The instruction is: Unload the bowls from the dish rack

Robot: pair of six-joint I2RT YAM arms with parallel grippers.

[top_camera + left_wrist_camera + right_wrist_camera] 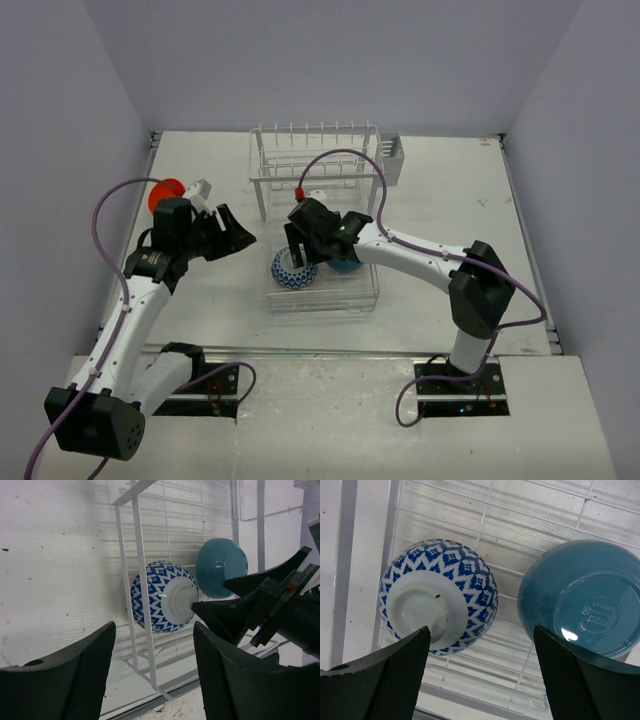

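Toward 12 o'clock on the worktop [430,200], a white dish rack [315,172] with upright tines. At its 1 o'clock corner, a small grey caddy [392,160]. On its 6 o'clock side, a flat wire tray [330,302]. Looping over the tines, a purple cable [350,153] from the right wrist. Out at 9 o'clock from the rack, on the bare worktop, an orange bowl [163,192], partly hidden behind the left arm [130,300].

On the tray, upside down, a blue-and-white bowl [445,562]. Just beside it at 3 o'clock, likewise foot-up, a teal bowl [580,595], with a sliver of tray wire showing between the two.

Right hand [481,632] spread wide and gripping nothing, poised over the gap between the pair. From it, blue-and-white bowl toward 7 o'clock, teal bowl toward 4 o'clock. Contact of either finger with a bowl: cannot tell. Right arm [420,255] stretched in across the tray's 3 o'clock edge.

Left hand [152,627] also spread and empty, off the tray at its 9 o'clock side, pointing toward 3 o'clock. Between it and the blue-and-white bowl, the tray's raised wire edge, with hand and bowl clearly apart. Beyond that bowl on the same line, the right hand's dark fingers.
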